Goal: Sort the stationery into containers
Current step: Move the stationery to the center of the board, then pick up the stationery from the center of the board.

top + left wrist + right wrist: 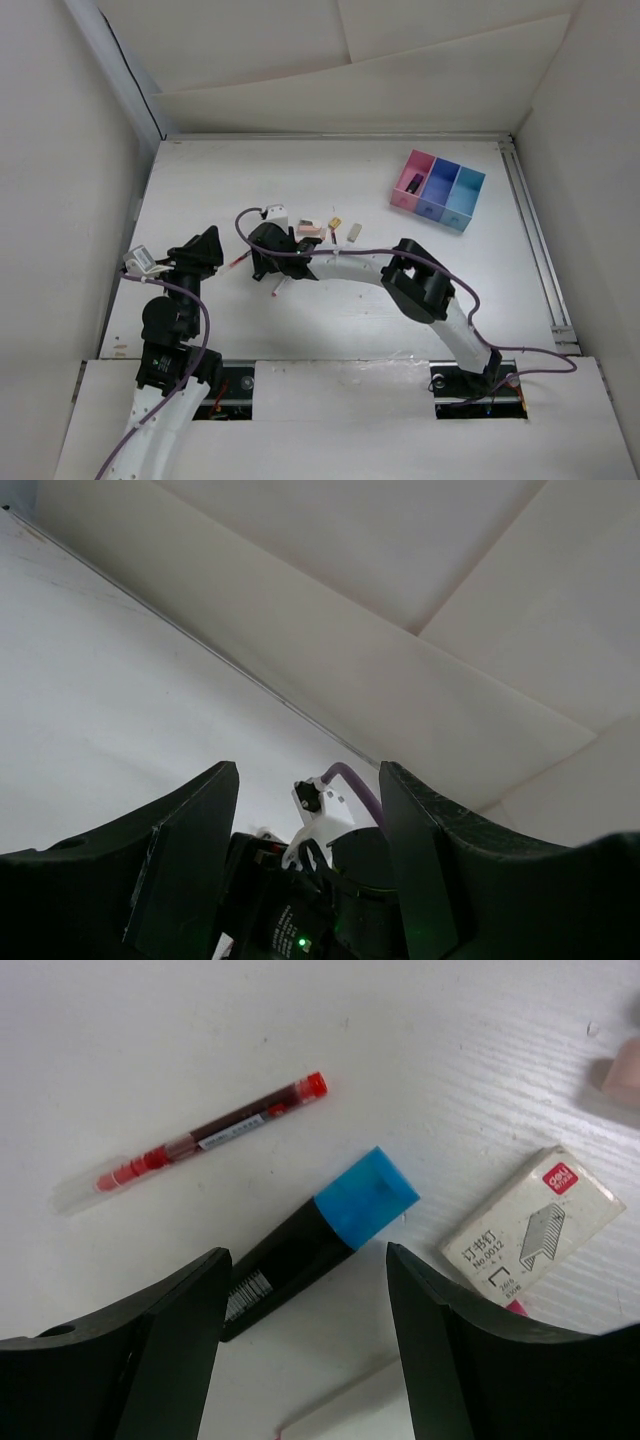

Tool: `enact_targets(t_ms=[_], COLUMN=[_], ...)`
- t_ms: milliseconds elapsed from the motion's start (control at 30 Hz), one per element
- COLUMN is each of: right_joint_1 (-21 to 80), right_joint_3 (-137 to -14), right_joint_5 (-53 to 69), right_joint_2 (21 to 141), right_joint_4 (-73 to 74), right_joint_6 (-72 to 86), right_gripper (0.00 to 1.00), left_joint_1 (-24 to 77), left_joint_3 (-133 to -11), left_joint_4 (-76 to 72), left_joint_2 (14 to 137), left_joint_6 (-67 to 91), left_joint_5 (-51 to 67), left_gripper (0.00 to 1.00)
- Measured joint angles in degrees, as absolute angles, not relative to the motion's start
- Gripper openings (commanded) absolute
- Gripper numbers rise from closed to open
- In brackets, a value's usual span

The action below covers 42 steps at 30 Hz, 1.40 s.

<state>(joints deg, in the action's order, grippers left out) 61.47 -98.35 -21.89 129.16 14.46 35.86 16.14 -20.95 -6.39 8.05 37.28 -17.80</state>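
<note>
A black highlighter with a blue cap [310, 1245] lies on the white table, right below and between the open fingers of my right gripper [308, 1260]. A thin clear pen with red ink [200, 1140] lies just beyond it. A staples box [530, 1225] and a pinkish eraser [625, 1075] lie to the right. In the top view my right gripper [265, 255] hides the highlighter. The three-bin tray [438, 190], pink, dark blue and cyan, stands at the far right. My left gripper [210, 240] is open and empty and points at the right wrist.
Small items [335, 225] lie in a loose row just beyond the right gripper. Two thin pens [278, 290] lie beside it. A dark item sits in the pink bin [412, 185]. A purple cable [355, 785] and the right wrist show small at the bottom of the left wrist view.
</note>
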Motion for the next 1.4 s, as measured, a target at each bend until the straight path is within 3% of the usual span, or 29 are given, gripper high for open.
enact_targets(t_ms=[533, 600, 633, 733, 800, 833, 867, 900, 1033, 1167, 1400], right_joint_1=[61.5, 61.5, 61.4, 61.1, 61.1, 61.1, 61.1, 61.0, 60.8, 60.8, 59.5], right_joint_3=[-100.9, -100.7, -100.5, -100.2, -100.2, -100.2, -100.2, -100.2, -100.0, -100.0, -93.6], right_joint_5=[-31.0, -31.8, -32.2, -32.9, -33.0, -33.1, -33.0, -32.9, -32.5, -31.7, -27.1], right_joint_2=[132.8, 132.8, 132.8, 132.8, 132.8, 132.8, 132.8, 132.8, 132.8, 132.8, 126.5], right_joint_4=[12.5, 12.4, 12.3, 12.3, 12.3, 12.1, 11.9, 11.9, 11.6, 11.2, 8.6], right_joint_6=[37.8, 37.9, 38.2, 37.8, 37.5, 37.4, 37.2, 37.1, 36.8, 36.7, 35.8], right_gripper=[0.64, 0.42, 0.39, 0.46, 0.58, 0.58, 0.55, 0.42, 0.17, 0.09, 0.09], left_joint_1=[16.1, 16.1, 16.1, 16.1, 16.1, 16.1, 16.1, 16.1, 16.1, 16.1, 16.1], left_joint_3=[-20.8, -20.6, -20.4, -20.2, -20.2, -20.2, -20.2, -20.2, -20.2, -20.2, -20.2], left_joint_4=[-4.4, -3.5, -3.2, -2.6, -2.4, -2.3, -2.1, -2.1, -1.6, -1.4, -1.6], left_joint_2=[6.4, 4.4, 3.4, 1.6, 1.7, 1.8, 2.1, 2.4, 3.2, 3.2, 3.8], left_joint_6=[38.1, 38.8, 39.0, 39.7, 40.0, 40.2, 40.2, 40.4, 40.5, 40.6, 40.5], left_joint_5=[-20.0, -21.4, -22.1, -23.8, -24.6, -24.8, -25.0, -25.2, -25.8, -26.0, -25.7], left_gripper=[0.57, 0.57, 0.57, 0.57, 0.57, 0.57, 0.57, 0.57, 0.57, 0.57, 0.57])
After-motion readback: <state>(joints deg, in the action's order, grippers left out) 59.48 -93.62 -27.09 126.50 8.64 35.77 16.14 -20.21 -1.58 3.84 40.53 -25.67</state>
